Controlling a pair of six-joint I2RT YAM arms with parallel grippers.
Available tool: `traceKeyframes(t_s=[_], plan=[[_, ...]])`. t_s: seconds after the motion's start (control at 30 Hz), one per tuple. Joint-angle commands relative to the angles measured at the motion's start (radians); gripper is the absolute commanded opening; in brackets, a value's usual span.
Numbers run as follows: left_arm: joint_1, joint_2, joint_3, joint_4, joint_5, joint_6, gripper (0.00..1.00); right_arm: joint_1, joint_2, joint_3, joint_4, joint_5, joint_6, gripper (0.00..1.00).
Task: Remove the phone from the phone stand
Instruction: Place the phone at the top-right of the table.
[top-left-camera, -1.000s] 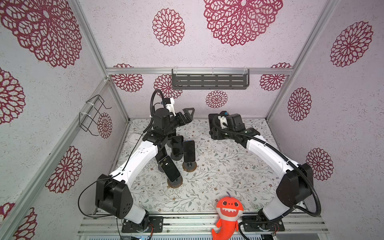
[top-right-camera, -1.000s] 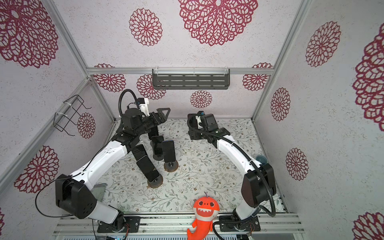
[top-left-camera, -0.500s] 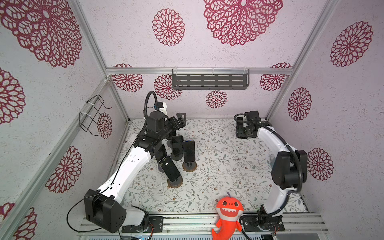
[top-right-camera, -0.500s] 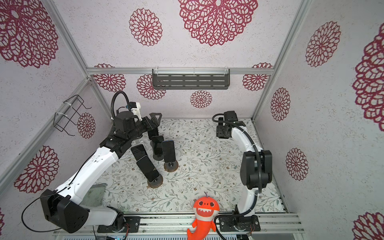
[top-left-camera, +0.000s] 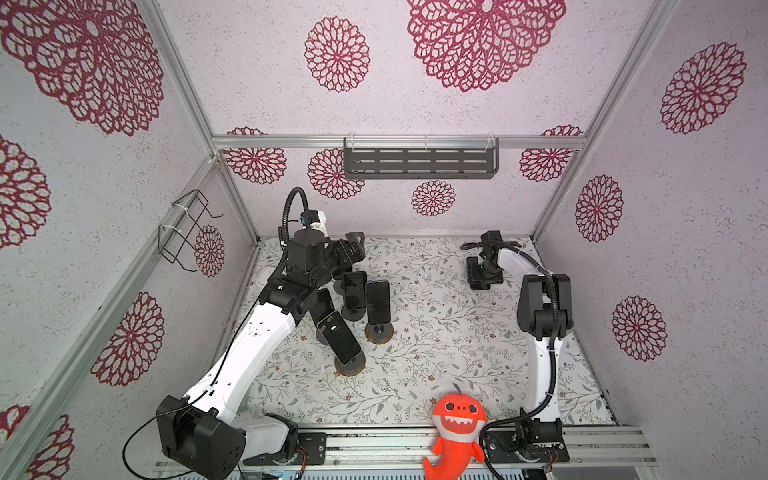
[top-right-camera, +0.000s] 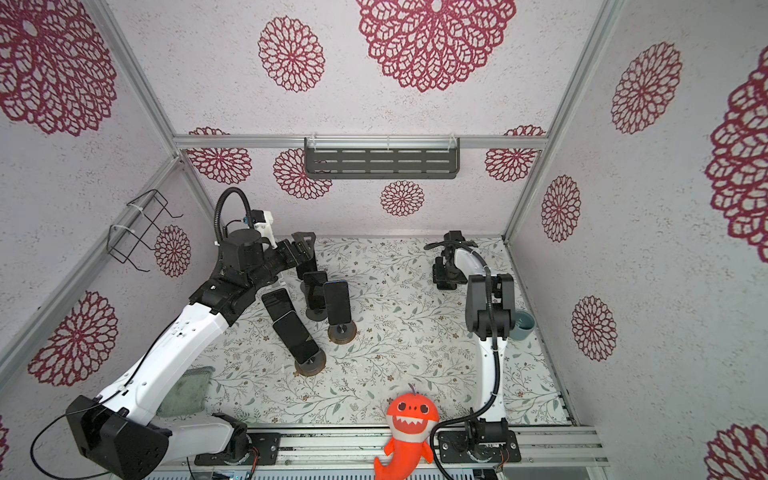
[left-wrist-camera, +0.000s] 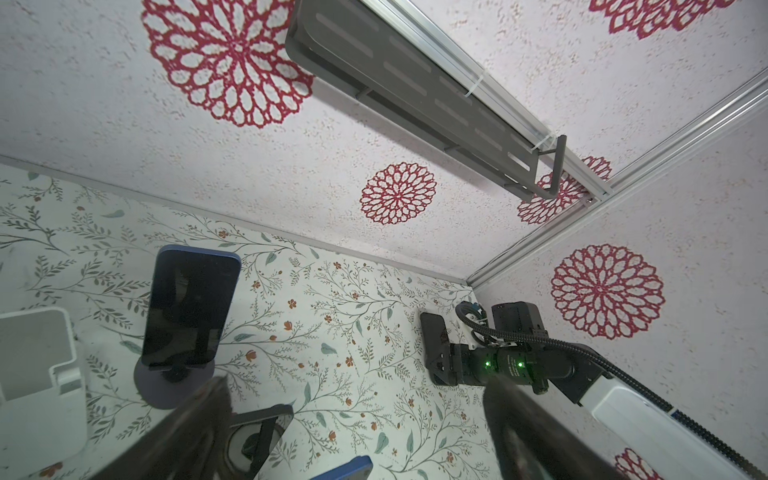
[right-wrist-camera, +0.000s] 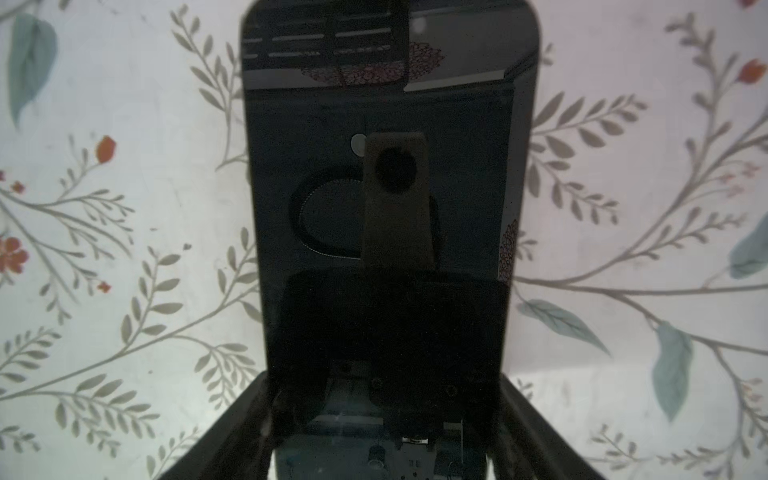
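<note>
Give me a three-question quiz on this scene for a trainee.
1. True or false: the left gripper is shut on a phone.
2. What does the right gripper hold?
3. The orange plush shark is: A) in the left gripper, B) at the front, beside the right arm's base, C) in the right gripper.
Key: 1 false, it is open and empty; 2 a black phone; 3 B.

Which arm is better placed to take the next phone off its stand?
Left. The open left gripper hangs beside the rearmost phone on its stand, while the right gripper is far across the table, closed on a dark phone.
</note>
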Motion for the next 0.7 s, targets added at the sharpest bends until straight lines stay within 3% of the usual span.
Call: traceKeyframes(t_s=[0.0,0.37,0.67], plan=[[-0.002,-0.022,-0.008,-0.015,-0.016,0.010,0.98,0.001,-0.014,0.039,-0.007,-0.024,0.013,0.37],[-0.001,0.004,-0.007,-0.013,-0.018,0.010,0.98,0.001,0.034,0.024,0.009,-0.010,0.023,0.67],[-0.001,0.010,-0.001,-0.014,-0.027,-0.004,0.99,0.001,0.040,0.009,0.030,-0.013,0.023,0.75]])
